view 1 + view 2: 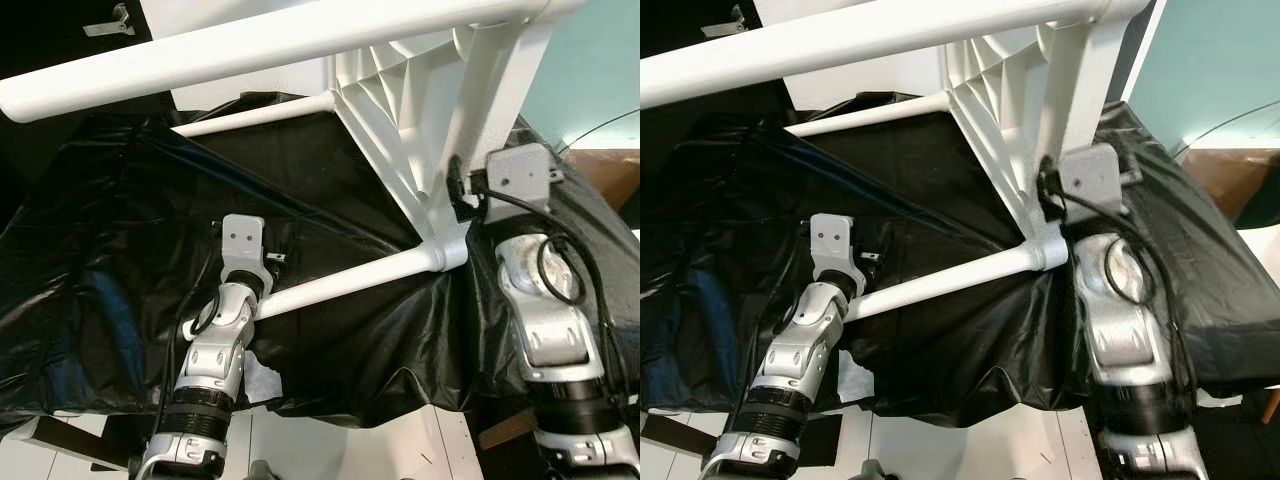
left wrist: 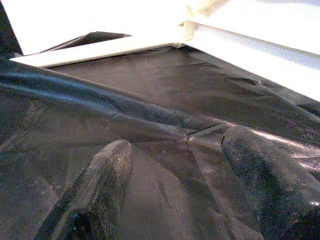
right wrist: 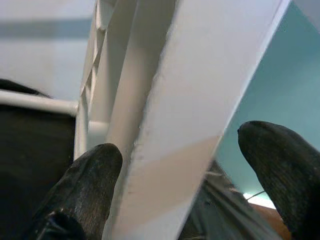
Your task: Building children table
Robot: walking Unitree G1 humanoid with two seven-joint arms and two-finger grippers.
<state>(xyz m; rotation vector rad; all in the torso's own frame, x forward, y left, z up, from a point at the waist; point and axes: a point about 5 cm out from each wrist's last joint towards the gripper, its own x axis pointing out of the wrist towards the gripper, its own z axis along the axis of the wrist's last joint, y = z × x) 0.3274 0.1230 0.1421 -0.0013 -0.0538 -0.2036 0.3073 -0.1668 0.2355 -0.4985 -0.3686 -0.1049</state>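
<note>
The white table frame (image 1: 400, 110) stands tipped on edge over the black plastic sheet (image 1: 120, 230), its ribbed underside facing you and its tubular legs running out to the robot's left. Your right gripper (image 3: 175, 170) sits at the frame's lower corner, where one leg (image 1: 350, 280) plugs into its socket (image 1: 445, 255); in the right wrist view its two fingers (image 3: 85, 185) are spread on either side of a flat white member, one finger touching or nearly touching it, the other apart — open, not clamped. Your left gripper (image 2: 175, 180) rests low beside the same leg, fingers parted over the crumpled sheet and holding nothing. Judge the frame as moulded plastic: light for its bulk, stiff along the tubes and ribs, but smooth and glossy, so likely to slip under a light pinch. Take hold on the straight leg near the socket or on the flat edge between the right fingers — not on the thin ribs, which could flex. Expect the sheet beneath to slide and give poor footing.
</note>
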